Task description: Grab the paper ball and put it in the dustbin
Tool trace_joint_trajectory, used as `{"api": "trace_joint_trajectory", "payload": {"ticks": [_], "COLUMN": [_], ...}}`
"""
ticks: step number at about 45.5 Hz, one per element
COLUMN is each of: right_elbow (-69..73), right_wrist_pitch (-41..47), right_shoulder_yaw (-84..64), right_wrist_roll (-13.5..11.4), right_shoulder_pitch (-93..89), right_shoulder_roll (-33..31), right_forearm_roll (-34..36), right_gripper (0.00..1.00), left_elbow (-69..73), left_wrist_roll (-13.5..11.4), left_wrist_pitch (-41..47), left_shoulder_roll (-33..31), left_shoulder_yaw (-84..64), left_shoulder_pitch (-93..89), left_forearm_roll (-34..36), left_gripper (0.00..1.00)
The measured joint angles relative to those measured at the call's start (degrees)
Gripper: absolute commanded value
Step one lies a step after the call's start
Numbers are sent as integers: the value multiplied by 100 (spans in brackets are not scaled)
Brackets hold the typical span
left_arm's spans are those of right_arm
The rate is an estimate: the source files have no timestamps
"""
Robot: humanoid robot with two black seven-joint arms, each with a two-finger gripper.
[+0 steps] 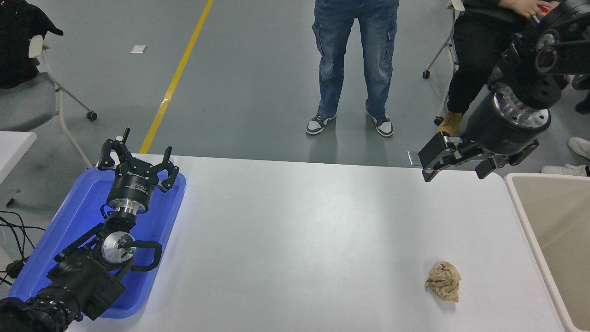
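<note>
The tan-brown crumpled paper ball [443, 281] lies on the white table [295, 240] near its front right. The beige-cream dustbin [530, 216] stands at the right edge, just right of the ball. My right gripper [454, 163] hangs open and empty over the table's far right edge, well beyond and above the ball. My left gripper [137, 161] is open and empty, parked over the blue tray at the lower left.
A shallow blue tray [69, 216] sits on the table's left side under the left arm. A person in jeans [355, 64] stands beyond the far edge, another sits at the top right [474, 55]. Wheeled chairs stand at the back left and back right.
</note>
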Motion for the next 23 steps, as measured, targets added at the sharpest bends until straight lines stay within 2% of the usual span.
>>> {"api": "trace_joint_trajectory", "payload": {"ticks": [23], "right_elbow": [-6], "right_wrist_pitch": [0], "right_shoulder_yaw": [2], "right_wrist_roll": [0], "right_shoulder_pitch": [-44], "right_shoulder_roll": [-12], "right_forearm_roll": [-11], "right_gripper": [100], "left_elbow": [0], "left_wrist_roll": [-1], "left_wrist_pitch": [-1], "left_shoulder_roll": [0], "left_shoulder_yaw": [0], "left_shoulder_pitch": [0], "left_forearm_roll": [3], "left_gripper": [100]}}
